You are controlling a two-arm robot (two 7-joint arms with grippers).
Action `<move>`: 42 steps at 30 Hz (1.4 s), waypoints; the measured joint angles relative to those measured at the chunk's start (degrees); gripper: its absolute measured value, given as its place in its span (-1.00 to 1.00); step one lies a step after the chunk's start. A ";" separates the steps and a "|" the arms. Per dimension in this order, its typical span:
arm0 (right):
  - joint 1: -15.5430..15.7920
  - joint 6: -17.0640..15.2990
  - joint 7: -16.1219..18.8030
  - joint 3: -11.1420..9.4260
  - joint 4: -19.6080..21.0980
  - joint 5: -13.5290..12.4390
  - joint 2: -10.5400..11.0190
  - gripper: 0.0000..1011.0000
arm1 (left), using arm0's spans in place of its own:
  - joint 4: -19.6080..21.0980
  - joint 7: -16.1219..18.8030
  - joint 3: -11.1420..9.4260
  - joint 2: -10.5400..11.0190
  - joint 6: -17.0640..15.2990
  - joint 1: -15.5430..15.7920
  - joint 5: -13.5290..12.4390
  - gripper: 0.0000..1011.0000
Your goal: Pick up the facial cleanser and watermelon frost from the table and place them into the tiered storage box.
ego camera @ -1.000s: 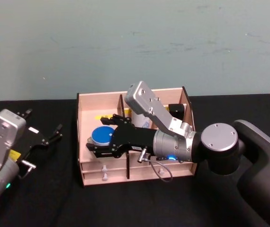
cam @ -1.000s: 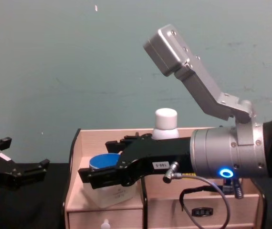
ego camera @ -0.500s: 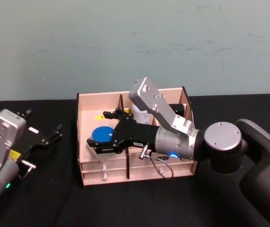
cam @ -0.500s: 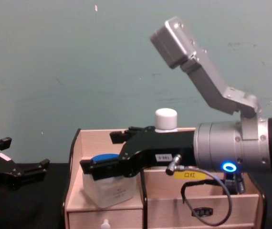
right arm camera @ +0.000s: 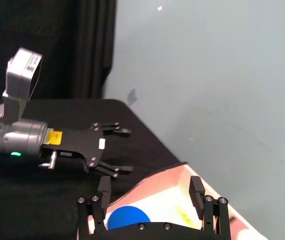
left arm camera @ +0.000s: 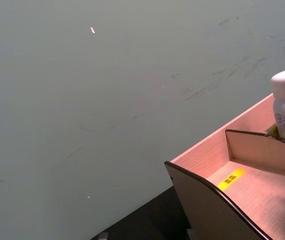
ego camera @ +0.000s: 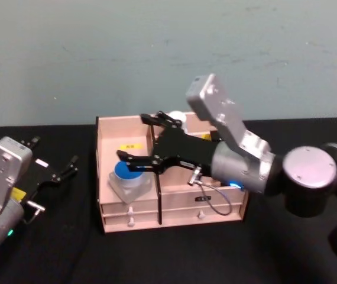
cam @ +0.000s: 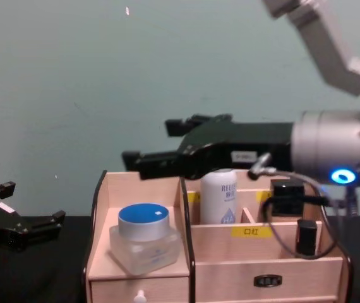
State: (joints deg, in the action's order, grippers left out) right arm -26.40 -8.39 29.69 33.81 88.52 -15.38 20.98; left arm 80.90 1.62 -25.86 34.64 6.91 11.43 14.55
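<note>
- Your right tool point(cam: 151, 146), open and empty, hangs above the tiered storage box point(cam: 218, 268).
- Watermelon frost point(cam: 145, 238) and facial cleanser point(cam: 219, 196) both sit inside; nothing seems left.
- Your left tool point(ego camera: 55, 165) rests open over the surface point(ego camera: 68, 248).

The right gripper point(ego camera: 143, 141) reaches leftward at mid-scene, raised, its fingers spread wide and holding nothing. The left gripper point(ego camera: 55, 160) sits low at the left, fingers parted.

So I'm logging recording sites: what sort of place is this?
Probably a robot test bench, not a home: a black-draped table, a bare pale-green wall, and a lone tiered storage box of toiletries.
</note>
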 joint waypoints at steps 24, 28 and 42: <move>21.06 6.54 -21.44 -14.66 14.36 6.64 3.99 0.98 | 0.00 0.00 0.00 0.00 0.00 0.00 0.00 1.00; 23.42 7.36 -24.40 -16.44 14.42 7.86 3.02 0.98 | 0.00 0.00 0.00 0.00 0.00 0.00 0.00 1.00; 25.64 8.54 -26.09 -19.32 6.80 8.55 -0.56 0.98 | 0.00 0.00 0.00 0.00 0.00 0.00 0.00 1.00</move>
State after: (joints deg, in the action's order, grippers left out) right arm -0.76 0.15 3.60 14.49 95.31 -6.83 20.42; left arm 80.90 1.62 -25.86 34.65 6.91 11.43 14.55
